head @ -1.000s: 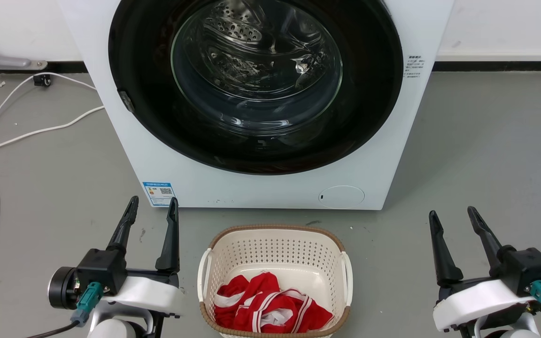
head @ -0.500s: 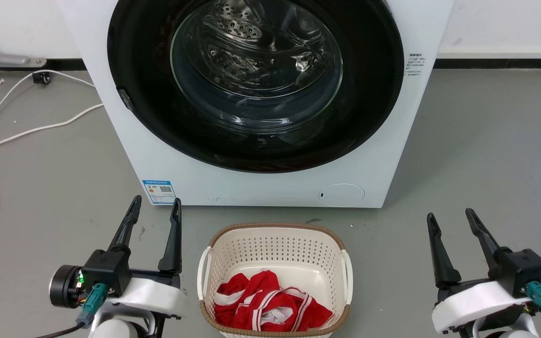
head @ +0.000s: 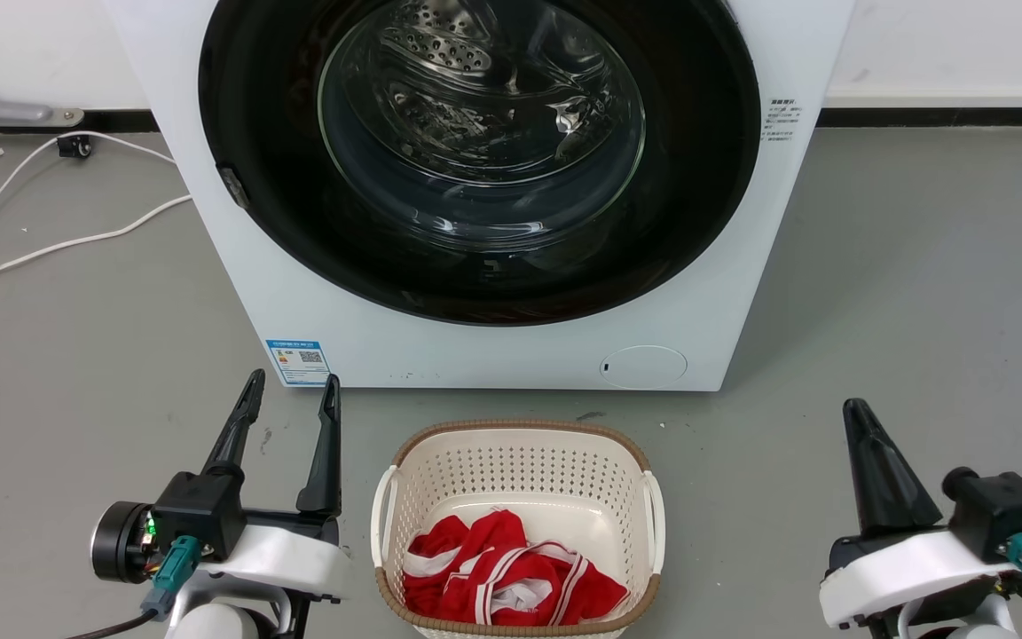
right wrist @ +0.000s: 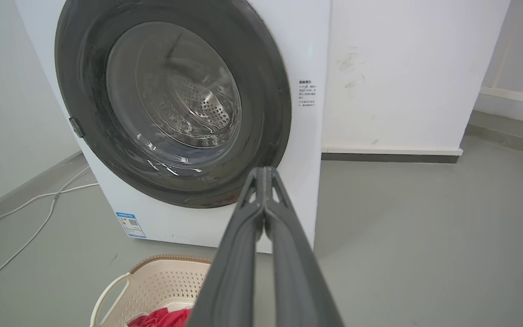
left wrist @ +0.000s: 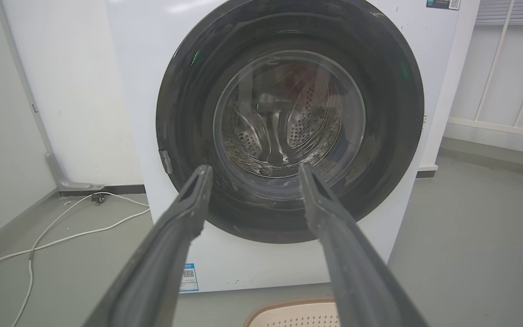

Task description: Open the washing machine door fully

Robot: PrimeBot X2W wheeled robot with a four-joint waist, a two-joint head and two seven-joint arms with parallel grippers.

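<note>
Both grippers hang well short of the shut washing machine door (head: pixel 697 177): left gripper (head: pixel 291 390) jaws spread, right gripper (head: pixel 859 415) jaws pressed together. Closed jaws may skid off its glossy rim, or an arm may clip the basket (head: pixel 520 461).

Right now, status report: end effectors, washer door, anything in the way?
Left end effector open, empty. Right end effector shut, empty. Washing machine door closed, untouched. Laundry basket holding red garment sits in front of door.

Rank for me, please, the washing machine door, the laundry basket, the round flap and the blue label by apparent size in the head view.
1. washing machine door
2. laundry basket
3. round flap
4. blue label
Flap and label look close; basket is nearest the camera.
</note>
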